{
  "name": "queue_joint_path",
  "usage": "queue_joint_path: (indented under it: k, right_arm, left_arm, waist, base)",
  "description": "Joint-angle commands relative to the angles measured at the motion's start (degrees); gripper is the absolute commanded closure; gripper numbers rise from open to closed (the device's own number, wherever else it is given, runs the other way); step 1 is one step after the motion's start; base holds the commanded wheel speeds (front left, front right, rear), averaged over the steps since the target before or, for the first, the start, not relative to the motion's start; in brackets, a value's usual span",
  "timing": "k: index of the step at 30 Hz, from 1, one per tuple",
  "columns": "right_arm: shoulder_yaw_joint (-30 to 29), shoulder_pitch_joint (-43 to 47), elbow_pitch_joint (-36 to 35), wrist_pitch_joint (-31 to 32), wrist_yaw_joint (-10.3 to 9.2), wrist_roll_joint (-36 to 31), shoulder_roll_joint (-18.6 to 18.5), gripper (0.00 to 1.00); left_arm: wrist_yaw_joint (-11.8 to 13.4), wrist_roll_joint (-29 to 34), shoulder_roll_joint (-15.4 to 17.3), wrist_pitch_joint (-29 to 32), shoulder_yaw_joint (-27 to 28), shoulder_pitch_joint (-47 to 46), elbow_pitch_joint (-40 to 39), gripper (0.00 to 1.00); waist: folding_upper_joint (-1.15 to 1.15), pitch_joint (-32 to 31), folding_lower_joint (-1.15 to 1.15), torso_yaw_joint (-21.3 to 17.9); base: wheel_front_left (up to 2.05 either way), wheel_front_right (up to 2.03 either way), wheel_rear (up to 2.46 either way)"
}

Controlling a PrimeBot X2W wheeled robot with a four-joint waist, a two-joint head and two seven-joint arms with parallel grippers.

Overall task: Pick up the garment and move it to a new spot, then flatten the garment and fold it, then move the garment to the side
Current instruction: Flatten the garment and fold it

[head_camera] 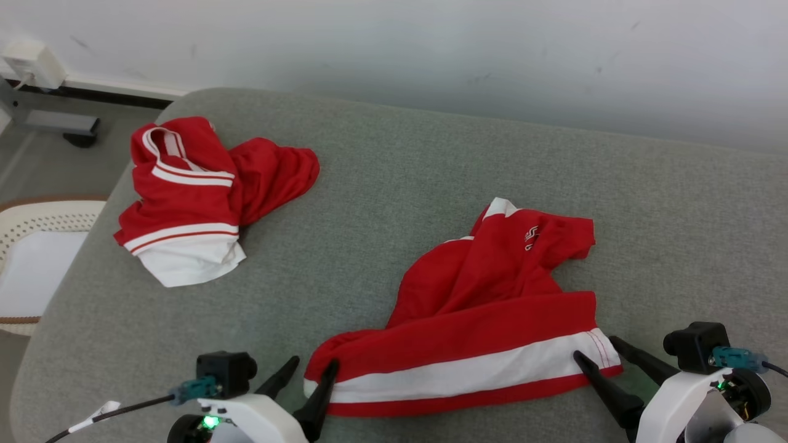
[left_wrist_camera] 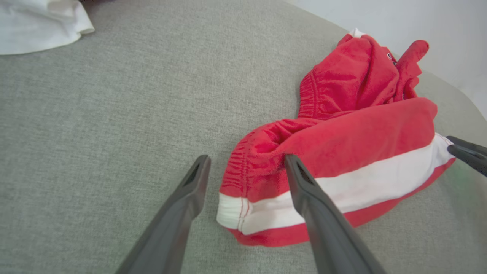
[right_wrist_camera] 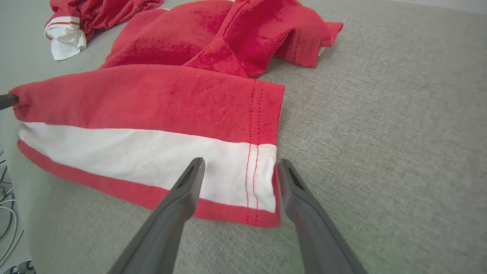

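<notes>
Nearest the robot, the left gripper [head_camera: 315, 361] stands released, its two long dark fingers spread either side of the near-left corner of the garment [head_camera: 486, 307]. One finger overlaps the cloth in the left wrist view; whether it presses on the fabric cannot be told. The right gripper [right_wrist_camera: 240, 160] is likewise released, fingers parted astride the near-right corner, where a double row of red stitching runs across the hem.

The garment lies on the near half of the cushion [head_camera: 431, 172], right of centre. It is soft red knit cloth. Its near edge is pulled into a long flat strip with a broad white band [head_camera: 468, 372] and a narrow red border below. Behind the strip the cloth is bunched and creased, with a gathered elastic section visible from the left wrist.

A small white logo [head_camera: 530, 237] sits on the far folds — too small to read.

The cushion is grey woven upholstery with a rounded far corner.

Farther left lies a second garment [head_camera: 184, 197], crumpled, red with white stripes — well apart from the first. A pale perforated basket [head_camera: 49, 215] stands beside the cushion, and a plain white wall [head_camera: 431, 49] lies beyond.
</notes>
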Motion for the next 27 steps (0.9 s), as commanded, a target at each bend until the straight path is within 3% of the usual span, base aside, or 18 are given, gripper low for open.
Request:
queue_joint_path:
  k: [1, 13, 27]
  right_arm:
    - [0.81, -0.72, 0.55, -0.37, -0.13, 0.58, -0.8, 0.0]
    - [7.23, -3.09, 2.94, -3.94, -0.13, 2.87, -1.72, 0.0]
    - [10.5, -6.57, 3.84, -7.66, -0.13, 3.65, -2.11, 0.0]
  left_arm:
    - [-0.1, -1.21, 0.2, 0.78, -0.27, 0.73, -0.85, 0.0]
    - [-0.2, -3.61, 2.81, 5.1, -1.1, 1.35, -1.79, 0.0]
    - [-0.33, -6.61, 3.71, 8.27, -2.85, 1.56, -1.77, 0.0]
  waist:
    - [0.0, 1.01, 0.0, 1.01]
    - [0.0, 1.04, 0.0, 0.32]
    - [0.0, 1.3, 0.0, -0.05]
  base:
    - [0.0, 0.0, 0.0]
    - [0.0, 0.0, 0.0]
    - [0.0, 0.0, 0.0]
